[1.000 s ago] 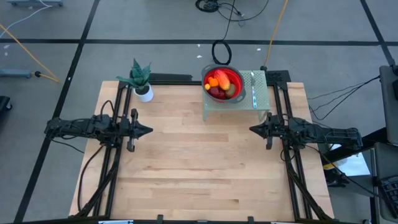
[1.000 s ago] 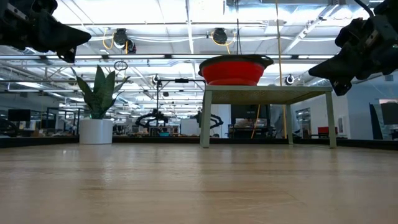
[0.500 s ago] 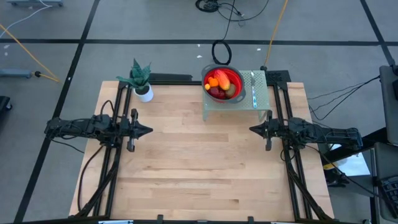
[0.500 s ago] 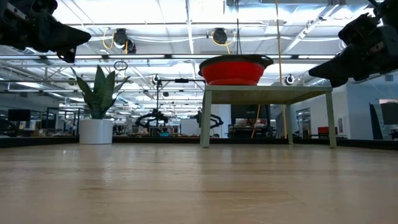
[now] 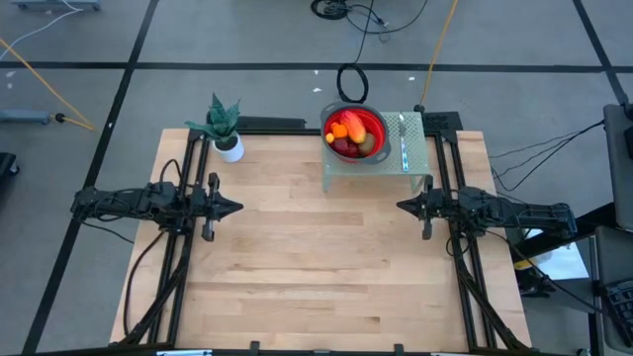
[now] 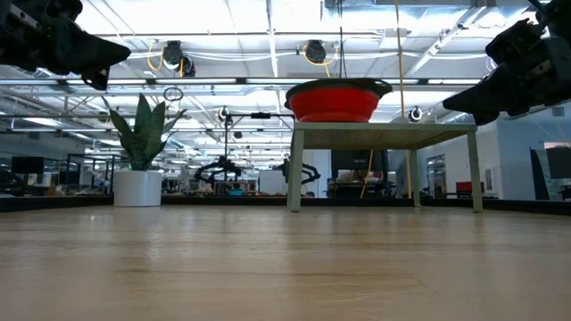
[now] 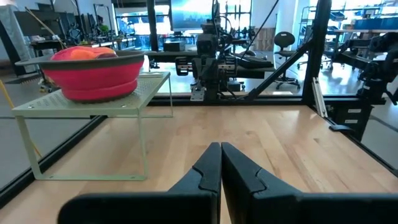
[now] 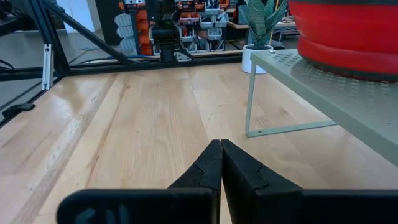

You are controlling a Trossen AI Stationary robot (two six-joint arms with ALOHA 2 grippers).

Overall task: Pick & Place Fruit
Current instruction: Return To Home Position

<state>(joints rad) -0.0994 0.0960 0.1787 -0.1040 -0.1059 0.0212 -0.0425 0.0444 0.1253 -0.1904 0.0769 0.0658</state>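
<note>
from above, we see the fruit [image 5: 349, 133] piled in the red bowl [image 5: 377, 123], which sits on a pale green shelf [image 5: 415, 163] at the far edge of the table [image 5: 316, 267]; a slim knife [image 5: 405, 143] lies on the shelf just beside the bowl, on its right; a potted plant [image 5: 226, 127] stands on the table's far left; the left end effector [image 5: 237, 207] hangs over the table's left side and the right end effector [image 5: 400, 206] over its right side, just in front of the shelf; both point inward, well apart from the fruit.

from table height, the bowl stands on top of the shelf and its wall hides the fruit; the two arms show high in the upper corners.

in the left wrist view, we find the fingers [image 7: 210, 169] pressed together, narrow, with nothing between them; orange fruit shows over the bowl's rim.

in the right wrist view, the fingers [image 8: 208, 168] likewise meet, narrow and empty; the shelf and bowl are near, the plant farther off.
</note>
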